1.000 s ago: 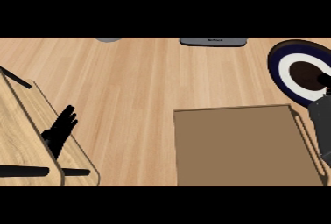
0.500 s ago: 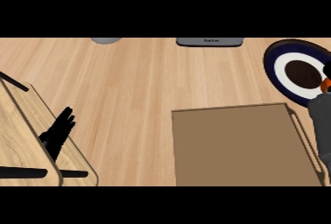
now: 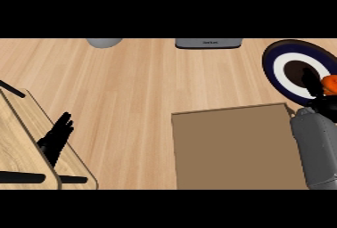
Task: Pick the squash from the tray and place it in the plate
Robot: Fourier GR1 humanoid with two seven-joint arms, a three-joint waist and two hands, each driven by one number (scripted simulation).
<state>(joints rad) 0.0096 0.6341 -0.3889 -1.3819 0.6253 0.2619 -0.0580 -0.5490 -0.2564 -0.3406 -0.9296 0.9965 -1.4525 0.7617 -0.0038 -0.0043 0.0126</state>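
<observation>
The wooden surface (image 3: pixel 132 89) fills the view, and the brown tray (image 3: pixel 230 147) lies on its near right part with nothing showing in it. Far right sits the plate (image 3: pixel 289 58), dark-rimmed with a white ring and dark centre. The right forearm rises along the right edge, and the right hand (image 3: pixel 322 103) is at the plate's near edge, open beside the orange squash (image 3: pixel 330 84), which is largely hidden and seems to rest on the plate's right side. With it already placed, I judge the hand should just draw back from the plate toward the near side. The left hand (image 3: pixel 56 138) rests at the near left, fingers straight and holding nothing.
</observation>
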